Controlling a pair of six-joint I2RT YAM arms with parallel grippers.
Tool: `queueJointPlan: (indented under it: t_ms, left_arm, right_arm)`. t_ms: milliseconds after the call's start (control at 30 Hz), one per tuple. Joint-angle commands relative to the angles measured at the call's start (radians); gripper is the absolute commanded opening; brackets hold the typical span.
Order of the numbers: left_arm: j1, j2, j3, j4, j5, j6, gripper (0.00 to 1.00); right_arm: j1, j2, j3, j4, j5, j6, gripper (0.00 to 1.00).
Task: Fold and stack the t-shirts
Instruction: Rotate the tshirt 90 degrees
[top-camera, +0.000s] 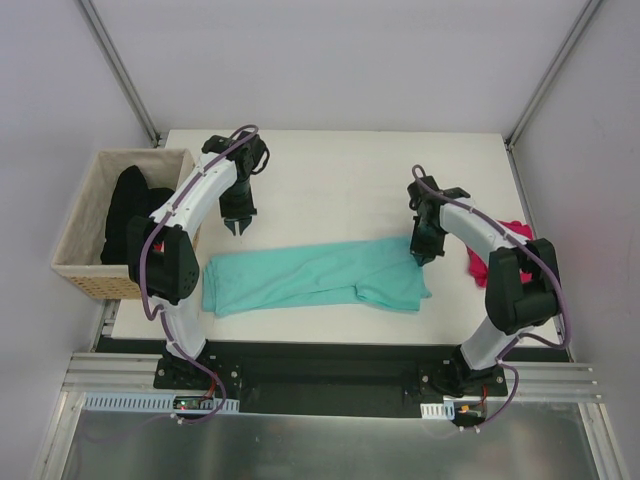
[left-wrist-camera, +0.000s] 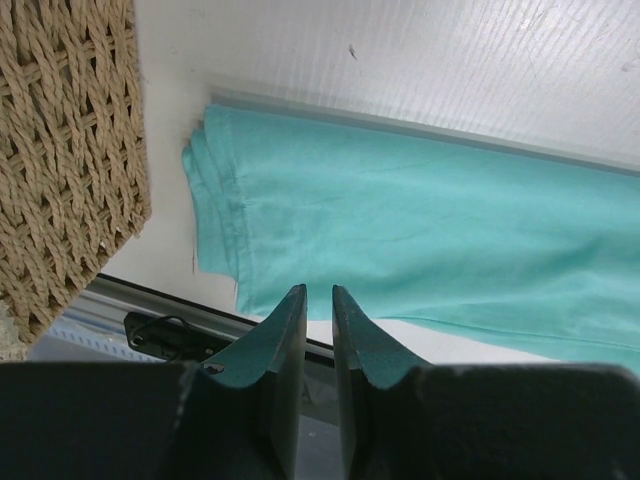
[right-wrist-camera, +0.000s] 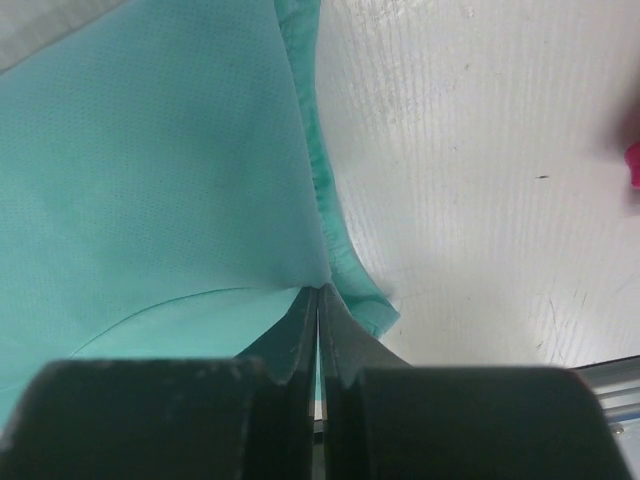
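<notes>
The teal t-shirt lies as a long folded band across the near half of the table. My right gripper is at its far right corner, shut on the hem; in the right wrist view the teal cloth is drawn up into the closed fingertips. My left gripper hovers behind the shirt's left end; in the left wrist view its jaws stand a narrow gap apart with nothing between them, above the teal shirt. The magenta t-shirt is bunched at the right edge, partly hidden by the right arm.
A woven basket holding dark cloth stands off the table's left edge, close to my left arm; its wall fills the left of the left wrist view. White walls enclose the table.
</notes>
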Motion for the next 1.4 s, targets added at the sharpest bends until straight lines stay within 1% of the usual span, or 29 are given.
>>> queueJointPlan:
  t_ms: [0,233,533,700,800,833,900,933,1033,1133,1200,1267,1367]
  left_arm:
    - [-0.008,-0.002,0.03,-0.002,-0.003,-0.003,0.16]
    - [-0.008,0.006,0.047,0.017,0.003,0.011,0.17]
    - [-0.008,0.012,0.063,0.018,-0.007,0.021,0.17]
    - [-0.008,0.003,0.044,0.017,-0.02,0.022,0.17]
    - [-0.007,-0.003,0.035,0.015,-0.027,0.017,0.17]
    - [-0.007,-0.003,0.032,0.015,-0.029,0.016,0.17]
    - [-0.007,-0.003,0.03,0.014,-0.029,0.016,0.17]
    - [-0.007,-0.003,0.03,0.014,-0.027,0.014,0.17]
    - [-0.008,0.002,0.038,0.012,-0.024,0.016,0.17]
    - [-0.007,0.006,0.05,0.01,-0.02,0.02,0.17]
    - [-0.008,0.008,0.061,0.009,-0.02,0.022,0.17]
    - [-0.007,0.011,0.064,0.007,-0.018,0.022,0.17]
    - [-0.008,0.011,0.072,0.006,-0.018,0.022,0.17]
  right_arm:
    - [0.0,-0.065,0.05,-0.071,0.018,0.001,0.01]
    - [0.003,-0.076,0.113,-0.108,0.056,0.002,0.01]
    - [0.004,-0.001,0.182,-0.113,0.073,-0.019,0.01]
    - [0.003,0.045,0.167,-0.105,0.063,-0.024,0.01]
    - [0.003,0.058,0.137,-0.108,0.052,-0.024,0.09]
    - [0.003,0.055,0.13,-0.104,0.05,-0.021,0.19]
    - [0.004,0.049,0.12,-0.1,0.056,-0.022,0.26]
    - [0.004,0.039,0.121,-0.106,0.062,-0.021,0.33]
    - [0.006,0.004,0.138,-0.12,0.113,-0.018,0.36]
    - [0.016,-0.025,0.175,-0.143,0.174,-0.022,0.36]
    - [0.033,-0.045,0.228,-0.16,0.203,-0.035,0.36]
    - [0.044,-0.033,0.279,-0.163,0.199,-0.045,0.35]
    - [0.064,0.025,0.329,-0.174,0.165,-0.048,0.27]
